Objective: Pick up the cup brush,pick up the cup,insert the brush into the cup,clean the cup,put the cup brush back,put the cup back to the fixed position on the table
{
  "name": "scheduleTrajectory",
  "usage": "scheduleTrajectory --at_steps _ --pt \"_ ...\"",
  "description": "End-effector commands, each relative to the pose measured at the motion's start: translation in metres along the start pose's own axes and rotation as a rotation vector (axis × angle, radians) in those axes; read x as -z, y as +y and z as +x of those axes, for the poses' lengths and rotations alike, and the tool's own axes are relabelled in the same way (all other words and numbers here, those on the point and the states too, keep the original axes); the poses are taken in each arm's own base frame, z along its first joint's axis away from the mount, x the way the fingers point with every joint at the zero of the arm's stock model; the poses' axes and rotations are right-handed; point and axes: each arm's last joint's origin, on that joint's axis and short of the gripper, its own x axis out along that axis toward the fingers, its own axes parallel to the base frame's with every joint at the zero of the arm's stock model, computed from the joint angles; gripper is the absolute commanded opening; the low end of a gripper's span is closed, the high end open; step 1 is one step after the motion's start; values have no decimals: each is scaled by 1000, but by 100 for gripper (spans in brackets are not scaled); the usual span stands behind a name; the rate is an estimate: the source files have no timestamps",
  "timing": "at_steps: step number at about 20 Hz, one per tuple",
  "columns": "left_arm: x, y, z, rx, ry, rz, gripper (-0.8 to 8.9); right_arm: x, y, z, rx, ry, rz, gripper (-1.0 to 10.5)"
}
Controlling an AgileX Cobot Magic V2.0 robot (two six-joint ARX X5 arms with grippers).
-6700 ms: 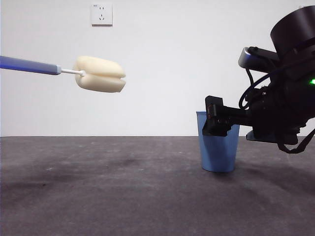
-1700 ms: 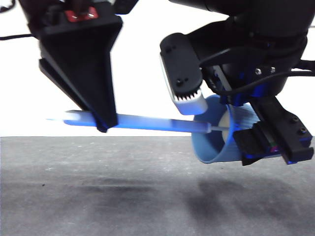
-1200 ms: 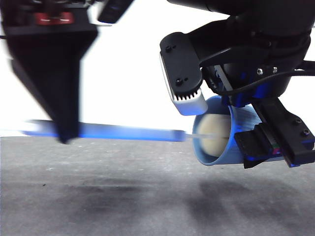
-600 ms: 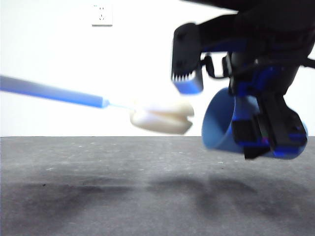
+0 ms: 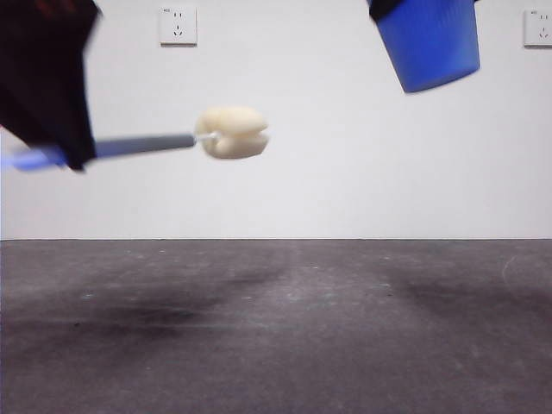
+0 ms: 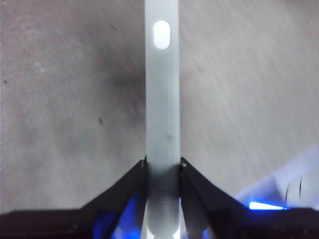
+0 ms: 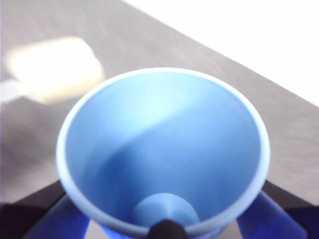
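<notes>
My left gripper (image 6: 162,167) is shut on the cup brush's pale grey handle (image 6: 162,99), whose end has an oval hole. In the front view this gripper (image 5: 73,155) is a black mass at the upper left. It holds the brush about level, well above the table (image 5: 276,336). The cream sponge head (image 5: 231,132) points right, clear of the cup. My right gripper (image 7: 164,216) is shut on the blue cup (image 7: 164,149), whose inside is empty. In the front view the cup (image 5: 429,43) hangs high at the top right, base down. The sponge head shows blurred beyond the cup in the right wrist view (image 7: 52,67).
A white wall stands behind the table, with one socket (image 5: 178,26) at the upper left and another (image 5: 537,28) at the upper right edge. Soft shadows of the arms lie on the table.
The brush left the cup about a second ago. Since half a second ago the cup has risen to the top right and turned base down. The brush has moved up and left.
</notes>
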Motion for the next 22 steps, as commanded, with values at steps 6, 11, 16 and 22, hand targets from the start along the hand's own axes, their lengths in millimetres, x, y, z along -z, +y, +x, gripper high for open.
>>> scheduleTrajectory --at_steps 6,11,16,22 --pt "-29 20 66 -46 -53 -210 -9 -1 -6 -10 -140 -36 187 -16" --pt "-35 26 105 -68 -34 -259 -9 -1 -6 -11 -144 -34 214 -16" --pt "-33 27 140 -52 -1 -269 -9 -1 -6 -11 -145 -32 236 -16" --pt "-24 31 164 -84 76 -288 -9 -1 -6 -10 -144 -31 247 -16"
